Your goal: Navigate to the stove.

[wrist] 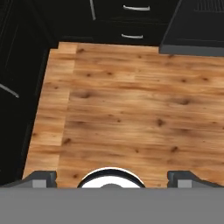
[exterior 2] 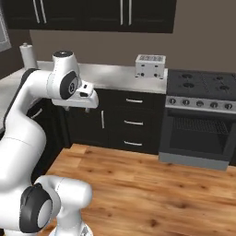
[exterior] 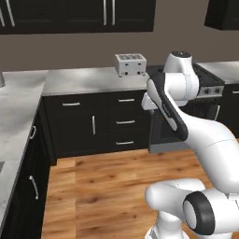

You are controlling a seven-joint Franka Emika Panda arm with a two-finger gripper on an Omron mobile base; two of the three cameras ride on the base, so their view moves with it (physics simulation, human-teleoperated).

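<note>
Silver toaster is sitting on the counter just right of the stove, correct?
Not quite. In the right base view the toaster sits on the counter just left of the stove, not right of it. The rest holds.

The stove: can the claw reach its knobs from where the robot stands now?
Probably not. The stove stands across a stretch of wood floor from the base, and the claw, open, points down at that floor. Nothing blocks the way; the base should drive closer first.

stove (exterior: 211, 84) behind the arm, silver toaster (exterior: 130, 64) left.
</note>
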